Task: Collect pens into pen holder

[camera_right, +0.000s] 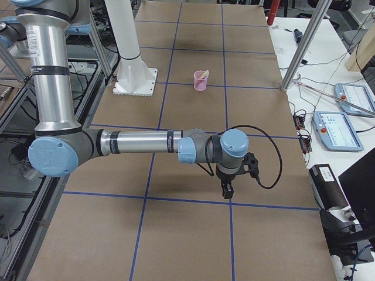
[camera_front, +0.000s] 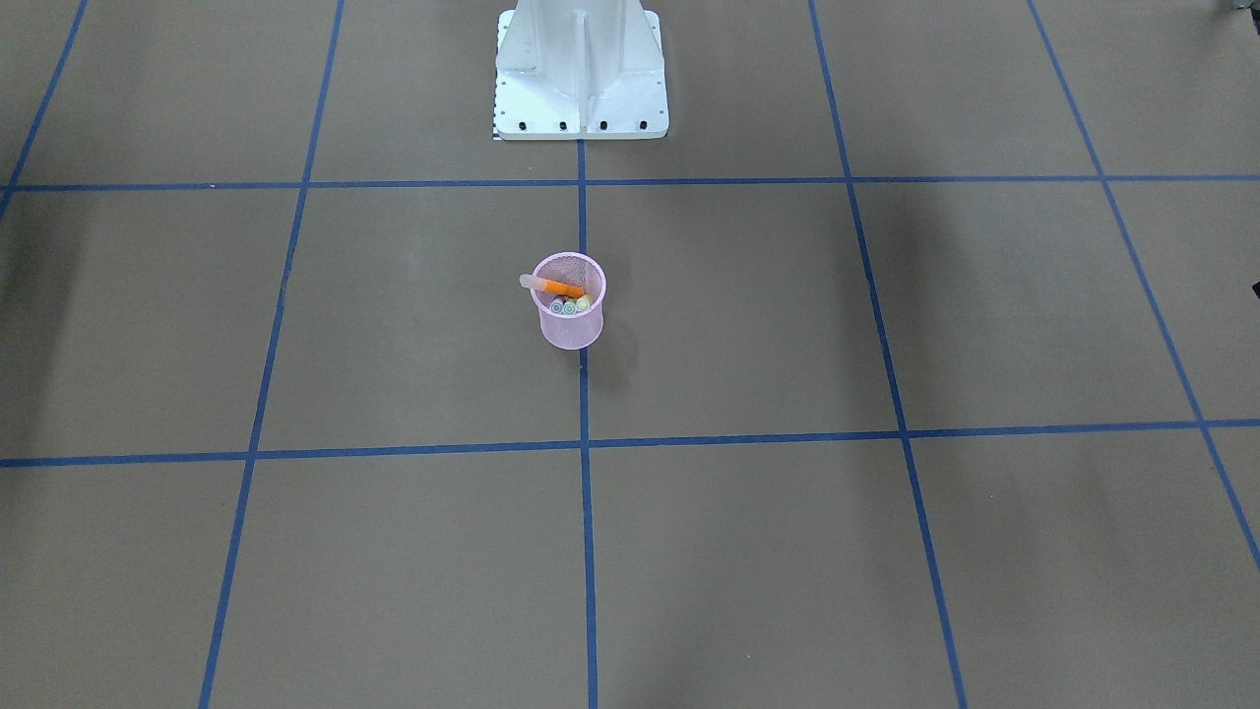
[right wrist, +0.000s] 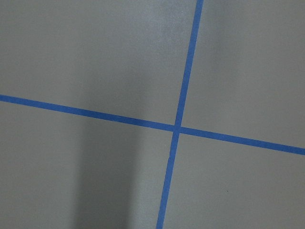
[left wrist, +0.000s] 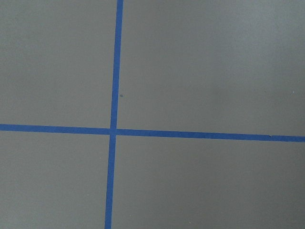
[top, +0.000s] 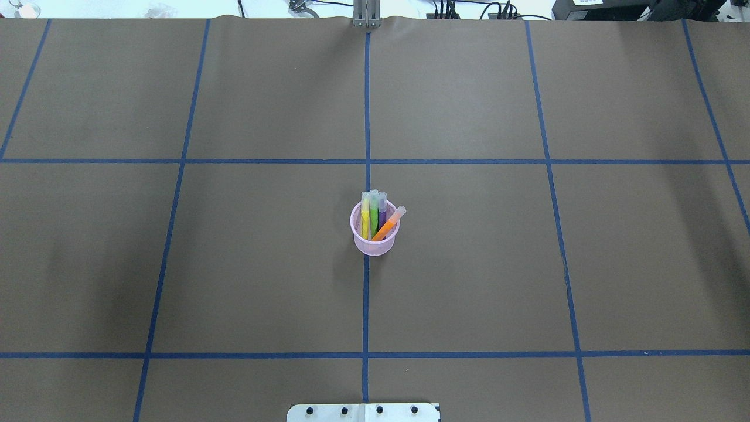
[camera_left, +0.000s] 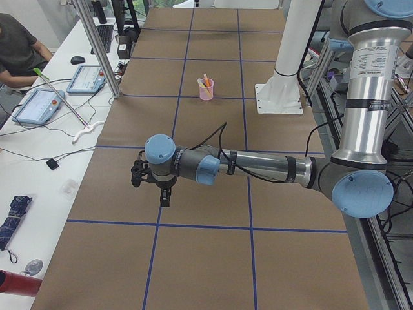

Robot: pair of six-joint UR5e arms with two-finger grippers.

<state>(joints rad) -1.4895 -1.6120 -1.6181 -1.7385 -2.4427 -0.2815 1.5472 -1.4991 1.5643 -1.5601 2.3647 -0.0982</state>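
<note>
I see the cup mid-table holding the pens; both grippers hang far off, empty, open or closed unreadable.

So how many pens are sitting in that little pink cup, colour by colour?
Going by the overhead view, all in the pink mesh cup:
Yellow pen: 1
Green pen: 1
Purple pen: 1
Orange pen: 1, leaning across the rim
Total: 4 pens, with none lying on the table.
</note>
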